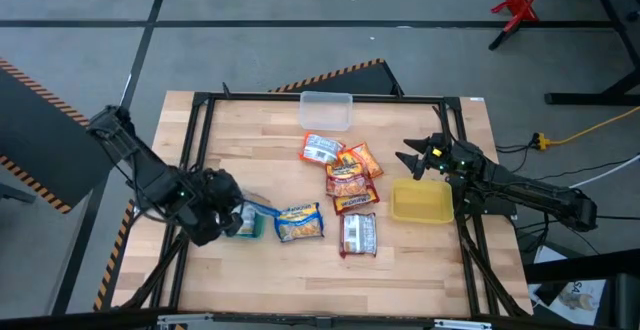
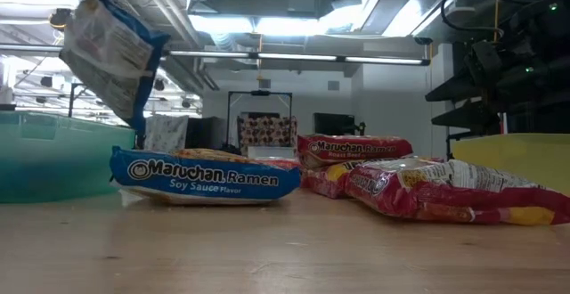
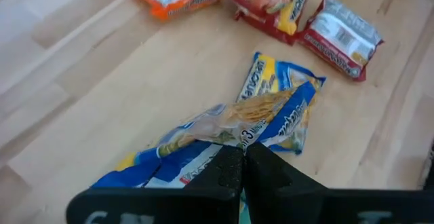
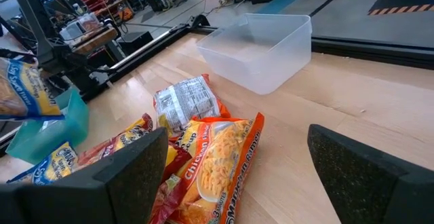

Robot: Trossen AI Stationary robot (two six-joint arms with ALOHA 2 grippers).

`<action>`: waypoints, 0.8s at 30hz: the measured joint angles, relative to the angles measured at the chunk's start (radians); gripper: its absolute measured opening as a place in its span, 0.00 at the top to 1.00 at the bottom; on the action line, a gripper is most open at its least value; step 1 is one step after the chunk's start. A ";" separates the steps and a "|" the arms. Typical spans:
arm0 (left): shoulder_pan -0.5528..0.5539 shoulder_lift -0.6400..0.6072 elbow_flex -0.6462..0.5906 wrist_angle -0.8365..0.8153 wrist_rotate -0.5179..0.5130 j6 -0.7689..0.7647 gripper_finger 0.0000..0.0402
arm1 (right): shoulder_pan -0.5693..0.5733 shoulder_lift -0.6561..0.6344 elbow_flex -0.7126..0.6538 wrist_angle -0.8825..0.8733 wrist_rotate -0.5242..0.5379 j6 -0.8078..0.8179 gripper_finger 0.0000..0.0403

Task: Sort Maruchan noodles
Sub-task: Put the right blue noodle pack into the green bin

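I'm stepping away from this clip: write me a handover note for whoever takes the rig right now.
Left claw: shut on a blue packet, lifted over the teal bin.
Right claw: open, empty, above the yellow bin.
On the table: a second blue packet, and orange and red packets piled mid-table.
Clear bin and yellow bin look empty.
Left: drop the held packet, then sort the rest.
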 joint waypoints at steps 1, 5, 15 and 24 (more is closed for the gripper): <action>-0.011 0.000 0.000 -0.009 -0.003 -0.017 1.00 | 0.000 0.000 0.000 0.000 0.000 0.000 0.16; -0.044 0.000 -0.013 -0.025 -0.006 -0.075 1.00 | 0.000 0.000 0.000 0.000 0.001 0.001 0.16; -0.099 0.008 -0.023 -0.085 0.043 -0.172 1.00 | 0.000 0.000 0.000 0.000 0.001 0.001 0.16; -0.101 0.067 -0.023 -0.140 0.187 -0.190 1.00 | 0.000 0.000 0.000 0.000 -0.001 0.001 0.16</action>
